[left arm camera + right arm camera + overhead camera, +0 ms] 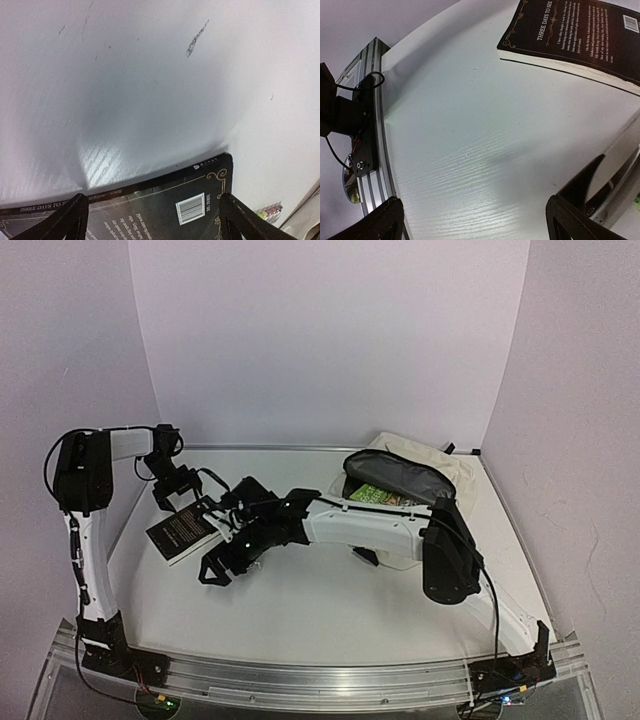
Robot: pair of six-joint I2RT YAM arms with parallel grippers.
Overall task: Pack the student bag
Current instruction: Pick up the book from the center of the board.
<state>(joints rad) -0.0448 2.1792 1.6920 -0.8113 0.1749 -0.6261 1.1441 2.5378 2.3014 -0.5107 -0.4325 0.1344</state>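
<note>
Bag open at the upper right of the overhead view: the student bag [425, 472] lay on the counter [330, 610], mouth gaping, with a green item [378, 495] showing inside against the dark lining, so packing looked under way. Left of centre, the black book [183, 532] lay flat on the counter, not yet in. The left end effector [152, 200] hung right over it, fingers spread wide, gripping nothing. The right end effector [474, 199] was wide too and empty, just beside the book's lower right. By my reckoning the book and a small item beside it were the pieces left, then perhaps the zip.
</note>
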